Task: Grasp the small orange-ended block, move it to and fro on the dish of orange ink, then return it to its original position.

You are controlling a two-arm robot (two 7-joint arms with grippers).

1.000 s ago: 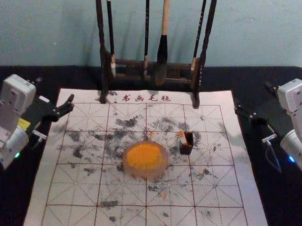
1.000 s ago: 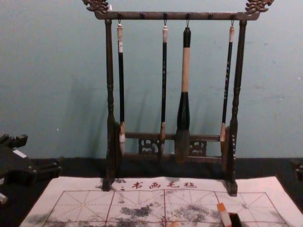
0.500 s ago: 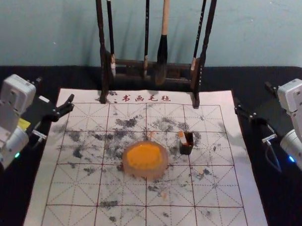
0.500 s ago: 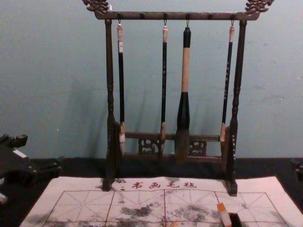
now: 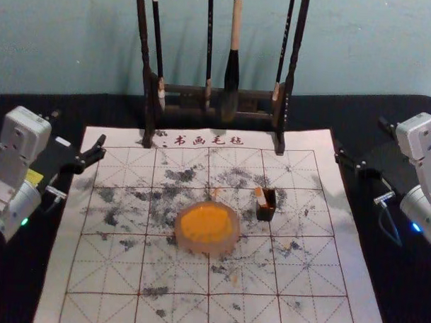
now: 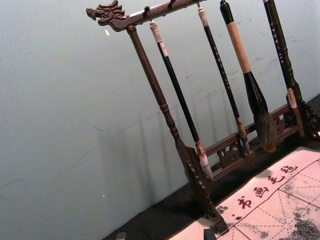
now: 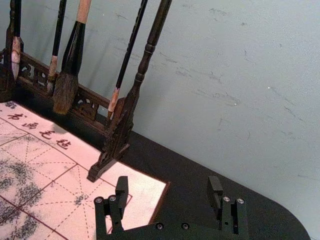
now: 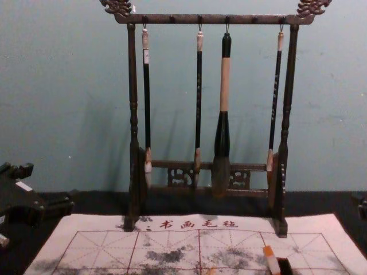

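The small block (image 5: 259,195), pale with an orange end, leans tilted with that end up in a small black holder (image 5: 265,213); the chest view also has the block (image 8: 271,259) at its bottom edge. Left of the holder lies the round dish (image 5: 236,237) of orange ink. My left gripper (image 5: 77,135) is open beyond the mat's left edge, far from the block; its fingertips also enter the bottom of the left wrist view (image 6: 165,235). On the right side, my right gripper (image 5: 362,140) stands open and holds nothing, as the right wrist view confirms for this gripper (image 7: 168,185).
A dark wooden rack (image 5: 186,99) with several hanging brushes stands at the mat's back edge, before the wall. The white gridded mat (image 5: 281,316) carries black ink smudges and lies on a black-covered table (image 5: 27,282).
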